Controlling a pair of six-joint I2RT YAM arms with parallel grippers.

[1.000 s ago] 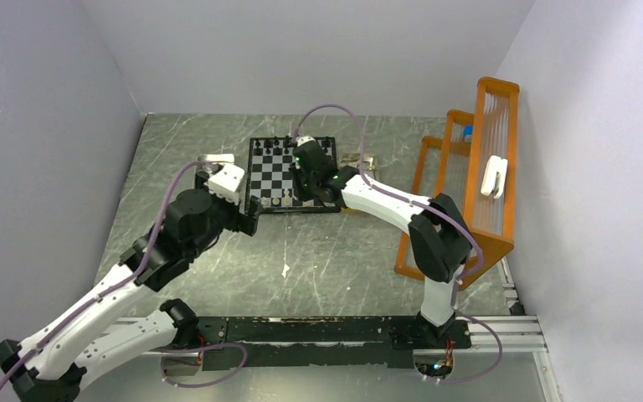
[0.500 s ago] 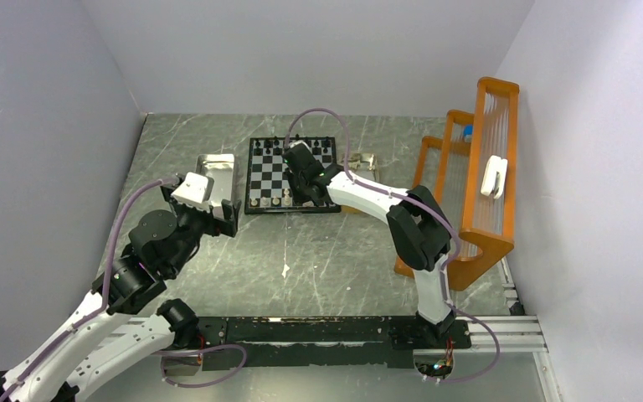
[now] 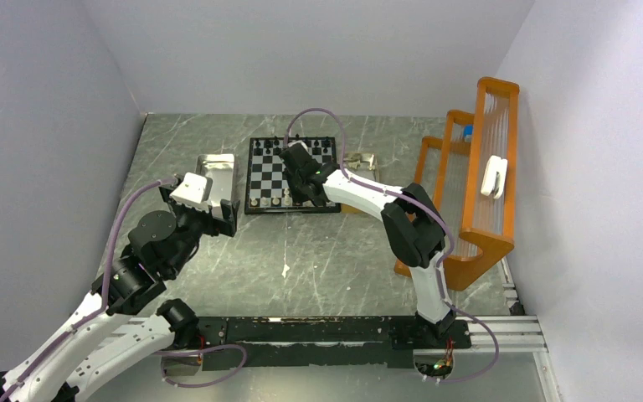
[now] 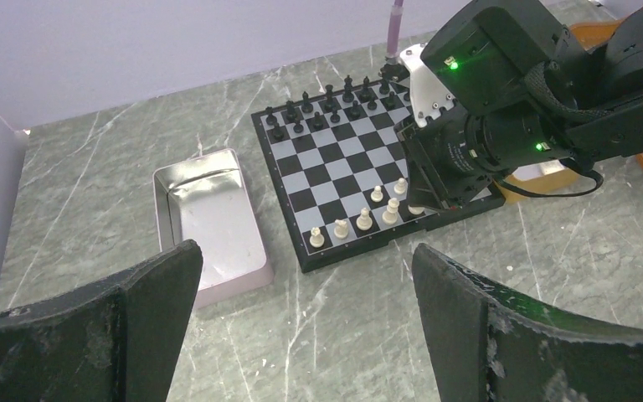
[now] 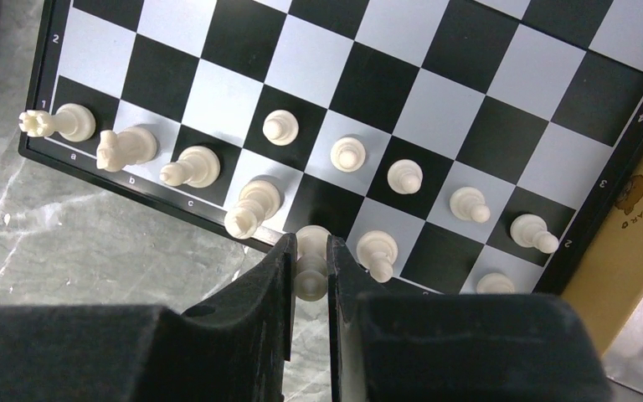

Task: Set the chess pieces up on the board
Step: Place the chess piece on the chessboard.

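**Right wrist view: cream back row part filled, one piece in the grip**

Seen from the right wrist, the right gripper [image 5: 311, 260] is clenched on a cream piece [image 5: 312, 235]. It holds the piece upright over the near edge of the board [image 5: 460, 109], at the gap in the cream back row. To the left of the gap, four cream back-row pieces [image 5: 191, 166] stand in line from the corner. To its right stand one more piece and, at the frame's edge, part of another. Five cream pawns [image 5: 404, 176] occupy the row behind, and the squares at that row's left end are bare.

From the left wrist, the black chessmen [image 4: 318, 109] stand in two rows along the far edge. The left gripper [image 4: 306, 255] hangs released, jaws wide, above the table [image 4: 92, 167] near the metal tray [image 4: 209, 209], holding nothing.

Black looks largely placed and cream roughly two-thirds done. The held piece, several pawns and perhaps a corner piece remain.

The right arm covers the board's right-hand side in the top and left wrist views, so neither count can be finished. The fingers mask the held piece's crown, so its kind cannot be told.
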